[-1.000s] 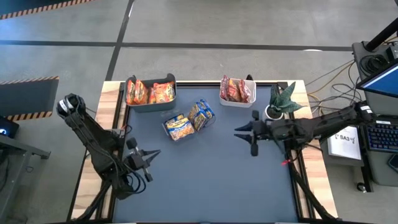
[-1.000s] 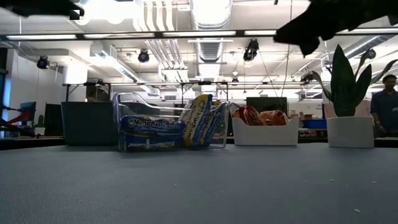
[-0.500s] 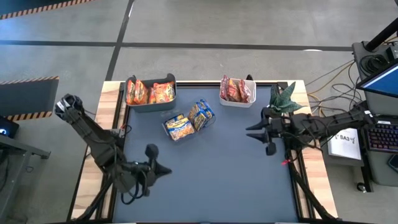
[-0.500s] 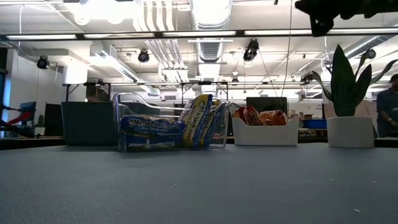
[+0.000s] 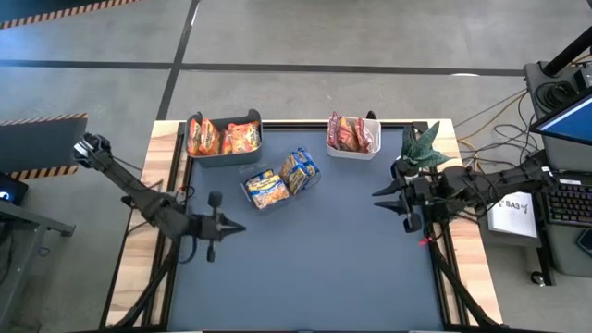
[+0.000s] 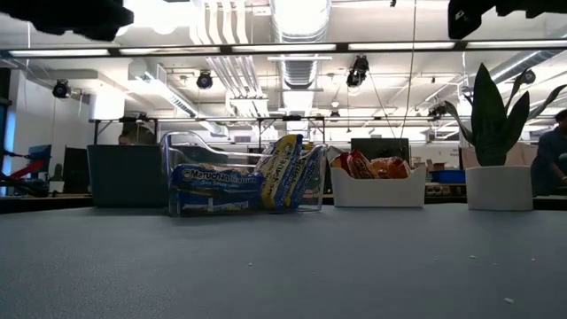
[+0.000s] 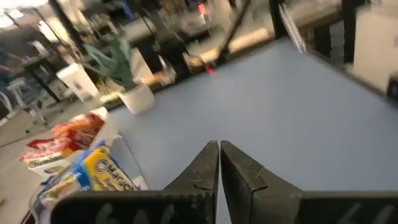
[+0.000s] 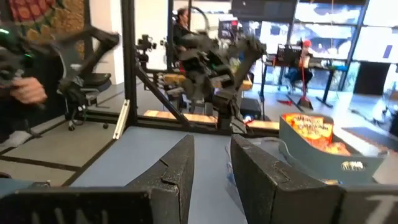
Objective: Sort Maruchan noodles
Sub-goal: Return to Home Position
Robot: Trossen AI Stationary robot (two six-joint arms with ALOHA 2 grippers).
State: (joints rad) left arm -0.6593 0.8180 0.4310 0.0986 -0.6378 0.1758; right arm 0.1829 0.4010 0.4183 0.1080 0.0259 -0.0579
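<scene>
Seeing Maruchan noodles [image 5: 268, 188] all binned at back of the counter [image 5: 314, 268]: orange in dark bin [image 5: 226, 160], blue-yellow in clear bin [image 6: 195, 149], red in white bin [image 6: 376, 190]. Got left end effector [image 5: 240, 226] clenched w/ nothing in it, above counter's left side; right end effector [image 5: 376, 198] parted a bit, empty, just by the plant [image 5: 421, 148].

open mat [image 5: 314, 268] nearside, bins [image 5: 225, 160] (three) and plant [image 5: 421, 148] far side

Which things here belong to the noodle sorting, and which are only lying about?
For the job:
orange packs in the dark bin
blue packs in the clear bin
red packs in the white bin
left gripper shut, right gripper open, both empty

Lying about:
potted plant
keyboard
</scene>
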